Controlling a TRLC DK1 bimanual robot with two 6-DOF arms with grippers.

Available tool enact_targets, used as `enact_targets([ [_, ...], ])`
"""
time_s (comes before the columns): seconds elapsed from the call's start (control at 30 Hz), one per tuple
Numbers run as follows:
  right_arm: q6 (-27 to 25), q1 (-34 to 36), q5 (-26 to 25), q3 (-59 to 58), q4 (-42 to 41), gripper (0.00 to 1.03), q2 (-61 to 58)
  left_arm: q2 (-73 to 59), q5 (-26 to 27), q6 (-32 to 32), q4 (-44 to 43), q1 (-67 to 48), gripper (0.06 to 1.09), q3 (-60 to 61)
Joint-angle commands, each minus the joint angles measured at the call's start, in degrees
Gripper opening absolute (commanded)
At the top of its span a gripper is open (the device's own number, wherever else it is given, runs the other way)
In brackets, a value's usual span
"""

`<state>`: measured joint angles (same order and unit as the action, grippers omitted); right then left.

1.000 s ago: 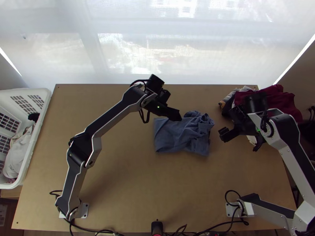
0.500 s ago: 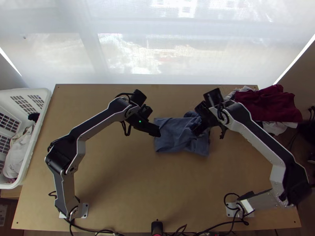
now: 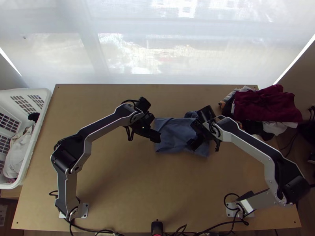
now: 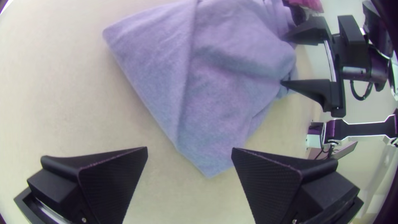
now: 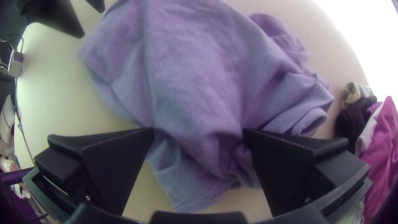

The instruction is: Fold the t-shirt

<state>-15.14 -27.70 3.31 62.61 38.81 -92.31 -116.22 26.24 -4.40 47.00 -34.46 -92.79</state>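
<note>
One blue t-shirt (image 3: 173,131), part-folded, rumpled, on bench (image 3: 118,177). Left tool (image 3: 156,129): at its nine o'clock edge, fingers apart. Right tool (image 3: 192,135): over its three o'clock side, fingers apart.

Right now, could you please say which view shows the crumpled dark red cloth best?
The top view: the dark red cloth lies uncovered on a pile at the table's right side. The right wrist view shows part at its edge; the left wrist view, probably a small patch.
</note>
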Motion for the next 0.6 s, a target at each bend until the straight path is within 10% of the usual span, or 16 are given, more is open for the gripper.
enact_targets([
  [0.0, 1.69, 0.28, 0.64, -10.49, -0.93, 0.99, 9.52, -1.37, -1.1, 0.45, -0.07, 0.0, 1.04, -0.55],
  [0.57, 2.04, 2.04, 0.56, 0.14, 3.38, 0.99, 14.53, -5.77, -4.53, 0.45, 1.42, 4.57, 1.04, -14.61],
])
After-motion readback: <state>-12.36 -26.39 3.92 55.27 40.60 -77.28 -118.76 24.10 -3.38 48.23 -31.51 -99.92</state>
